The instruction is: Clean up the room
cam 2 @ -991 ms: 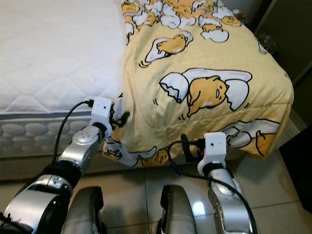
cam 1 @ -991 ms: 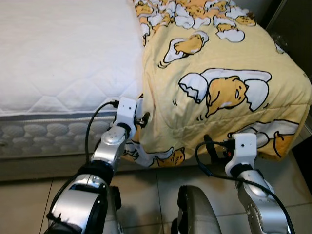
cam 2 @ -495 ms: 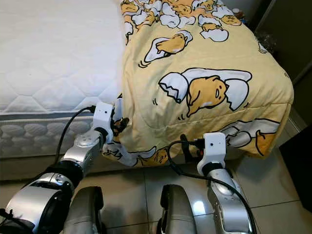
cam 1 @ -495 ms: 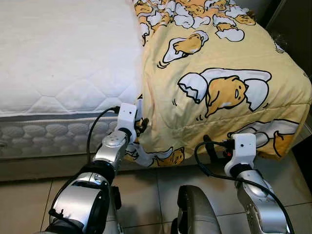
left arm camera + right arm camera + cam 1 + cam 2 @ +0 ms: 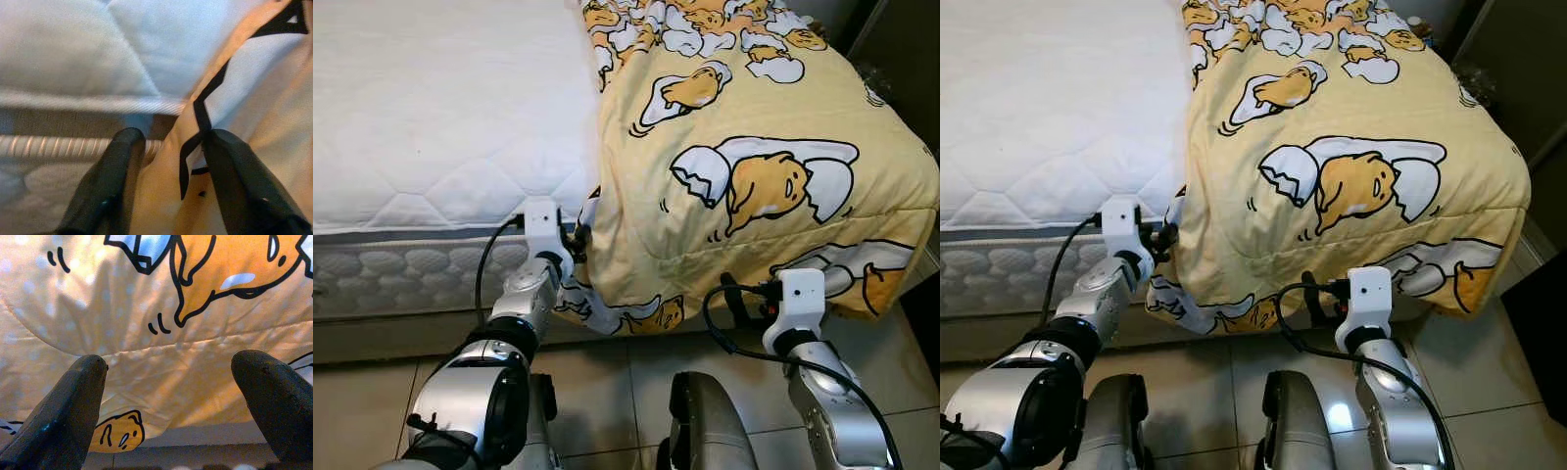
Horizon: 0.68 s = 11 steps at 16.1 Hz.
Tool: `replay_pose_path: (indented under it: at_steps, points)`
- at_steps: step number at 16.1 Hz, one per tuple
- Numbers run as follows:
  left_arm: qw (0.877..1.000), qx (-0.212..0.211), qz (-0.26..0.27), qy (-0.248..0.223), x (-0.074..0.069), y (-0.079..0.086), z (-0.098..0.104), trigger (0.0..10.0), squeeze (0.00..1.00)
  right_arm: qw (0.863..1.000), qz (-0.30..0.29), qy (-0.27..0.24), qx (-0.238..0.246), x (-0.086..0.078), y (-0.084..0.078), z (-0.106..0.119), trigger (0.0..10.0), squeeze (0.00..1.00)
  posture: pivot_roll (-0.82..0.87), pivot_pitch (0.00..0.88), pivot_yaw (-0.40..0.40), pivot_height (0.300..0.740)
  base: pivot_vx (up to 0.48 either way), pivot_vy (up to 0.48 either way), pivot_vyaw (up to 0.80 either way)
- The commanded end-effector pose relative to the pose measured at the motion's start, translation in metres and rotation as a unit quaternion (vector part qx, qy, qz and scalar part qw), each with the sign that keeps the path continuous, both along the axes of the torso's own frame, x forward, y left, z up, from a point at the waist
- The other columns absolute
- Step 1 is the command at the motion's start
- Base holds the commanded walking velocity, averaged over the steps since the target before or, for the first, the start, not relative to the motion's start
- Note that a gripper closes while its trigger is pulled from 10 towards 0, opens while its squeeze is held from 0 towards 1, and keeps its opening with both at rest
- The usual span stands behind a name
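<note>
A yellow blanket printed with egg cartoons covers the right half of the bed and hangs over its foot. The bare white quilted mattress lies to its left. My left gripper is at the blanket's hanging left edge, beside the mattress's front edge. In the left wrist view, the left gripper is open, with the blanket's edge running between the fingers. My right gripper sits low in front of the blanket's hanging side. It is open, its fingers wide apart and off the cloth.
The mattress side and bed base stand just ahead of me over a beige tile floor. Dark furniture stands close to the bed's right side. My own legs are at the bottom.
My left gripper has shifted left along the blanket's hanging edge toward the bare part of the mattress's front side. The right arm has stayed put.
</note>
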<state>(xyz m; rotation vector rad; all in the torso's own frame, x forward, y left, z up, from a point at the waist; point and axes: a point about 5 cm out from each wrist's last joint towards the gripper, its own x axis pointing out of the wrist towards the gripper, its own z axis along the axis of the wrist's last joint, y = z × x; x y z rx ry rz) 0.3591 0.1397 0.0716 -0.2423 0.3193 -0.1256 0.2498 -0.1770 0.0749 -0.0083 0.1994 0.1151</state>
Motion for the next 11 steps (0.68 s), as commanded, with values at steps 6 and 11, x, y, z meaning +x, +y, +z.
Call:
replay_pose_path:
  at_steps: [6,11]
  points:
    - [0.999,-0.018,-0.040,0.030,-0.005,-0.016,-0.009,0.0,0.00,1.000,-0.002,0.006,-0.002,0.002,-0.002,-0.001,10.0,0.00,-0.07,0.075,-0.074,0.591,0.000,0.000,0.00]
    - [0.998,0.012,-0.052,-0.019,-0.001,-0.015,0.002,0.0,0.00,1.000,-0.001,0.007,-0.003,0.003,-0.002,-0.002,10.0,0.00,-0.07,0.073,-0.069,0.591,0.000,0.000,0.00]
